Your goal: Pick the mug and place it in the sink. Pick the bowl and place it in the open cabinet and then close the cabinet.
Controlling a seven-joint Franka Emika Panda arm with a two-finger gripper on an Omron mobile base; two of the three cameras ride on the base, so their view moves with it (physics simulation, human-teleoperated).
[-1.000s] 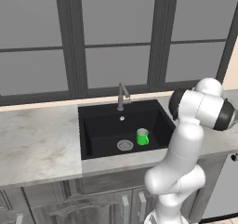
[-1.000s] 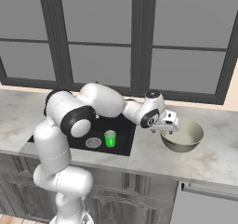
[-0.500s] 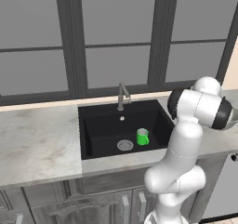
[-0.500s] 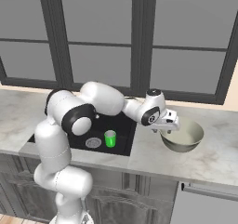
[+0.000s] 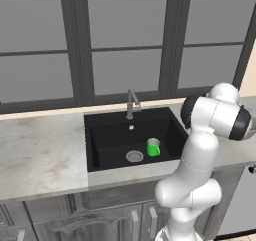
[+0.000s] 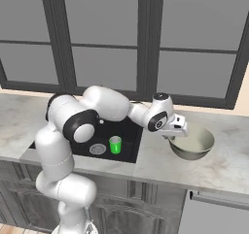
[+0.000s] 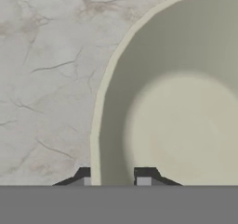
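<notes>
Large round cream bowl point(image 6: 192, 143): on marble counter, right of black sink point(image 5: 110, 135). Gripper point(image 7: 113, 175): fingers narrowed astride its near rim, one inside, one outside. Advice: confirm firm pinch, lift vertically.

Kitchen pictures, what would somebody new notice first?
The white arm stretches across the black sink to the right counter, its hand straddling the near rim of the big cream bowl, one finger inside and one outside. A bright green mug stands upright in the sink beside the silver drain.
</notes>
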